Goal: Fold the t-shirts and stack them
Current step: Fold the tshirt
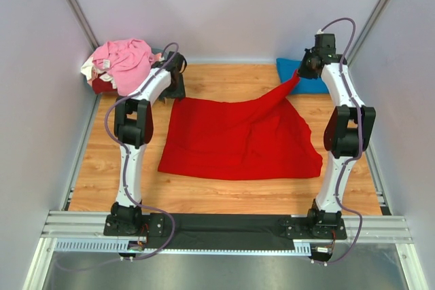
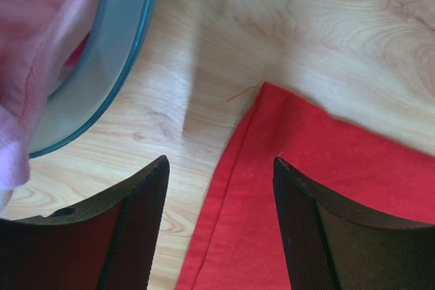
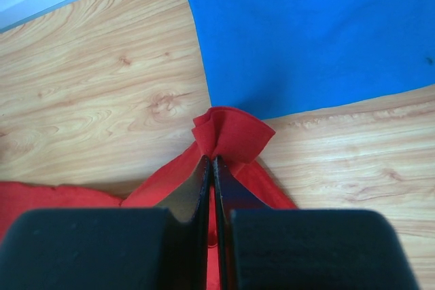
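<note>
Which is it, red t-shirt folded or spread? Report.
Spread: red t-shirt lies flat, unfolded, one corner pinched by right gripper.

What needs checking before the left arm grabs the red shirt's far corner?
1. Corner of red shirt pinched in right gripper: ok.
2. Jaws of left gripper open: ok.
3. Shirt's edge lies between those jaws: ok.
4. Gap to the bin beside it: ok.
5. Cloth lying flat: not ok, ridged toward the raised corner.
6. Raised corner apart from blue shirt: cannot tell.
</note>
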You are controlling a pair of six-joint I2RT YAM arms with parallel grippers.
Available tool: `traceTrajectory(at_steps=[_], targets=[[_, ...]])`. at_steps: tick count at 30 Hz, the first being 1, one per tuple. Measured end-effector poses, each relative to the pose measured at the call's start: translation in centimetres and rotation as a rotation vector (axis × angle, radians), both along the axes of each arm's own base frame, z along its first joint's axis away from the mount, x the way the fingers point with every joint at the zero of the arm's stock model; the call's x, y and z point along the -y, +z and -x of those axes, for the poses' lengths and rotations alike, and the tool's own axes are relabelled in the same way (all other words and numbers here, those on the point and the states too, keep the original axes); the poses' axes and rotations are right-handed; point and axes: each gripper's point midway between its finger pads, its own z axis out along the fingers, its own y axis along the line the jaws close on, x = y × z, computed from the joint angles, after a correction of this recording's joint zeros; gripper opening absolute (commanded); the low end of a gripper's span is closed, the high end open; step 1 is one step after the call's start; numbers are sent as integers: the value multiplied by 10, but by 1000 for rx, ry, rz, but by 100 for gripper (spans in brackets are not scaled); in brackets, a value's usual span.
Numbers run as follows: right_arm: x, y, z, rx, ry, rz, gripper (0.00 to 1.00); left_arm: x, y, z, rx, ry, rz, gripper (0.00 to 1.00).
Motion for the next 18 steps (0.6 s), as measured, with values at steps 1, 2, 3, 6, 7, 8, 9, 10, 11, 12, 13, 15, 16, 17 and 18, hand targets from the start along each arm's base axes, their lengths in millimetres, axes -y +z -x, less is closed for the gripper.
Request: traceTrajectory(at_steps=[1,2,3,6,7,8,9,10,11,12,13,15,16,17,18], targets=[[-1,-1,1,-3,4,-4,1,0,0,0,0,0,2,70],[-2,-2,1,-6,7,-7,0,1,0,-1,4,-2,7,70],[-3,-4,2,-11,11,-11,0,3,0,-3,13,-3,12,70],[-6,-6,3,-16,21,-21,0,8,1,-10,40,-9,41,70],[-7,-5,3,-14,24,-25,0,10,0,-13,50,-11,51,70],[-8,-5,3,-15,26,-30,0,12,0,-14,56,-10,59,70],[-9,-5,3,-15,29,-36,0,13,-1,-15,61,-10,67,70],[-10,-5,4,-15,32,-41,0,14,-1,-16,65,-8,72,69],[-11,-5,4,-15,34,-45,0,15,-2,-17,67,-6,77,69],[-12,-5,4,-15,36,-51,0,16,-2,-18,69,-5,80,68],[-12,-5,4,-15,39,-54,0,17,-4,-20,69,-4,83,67],[-14,-4,4,-15,43,-59,0,20,-10,-27,72,-4,91,65],[-14,-4,4,-15,43,-63,0,21,-14,-29,71,-3,95,64],[-15,-4,4,-15,45,-66,0,22,-19,-31,68,-2,97,63],[-15,-4,4,-15,46,-68,0,24,-17,-35,80,1,110,60]])
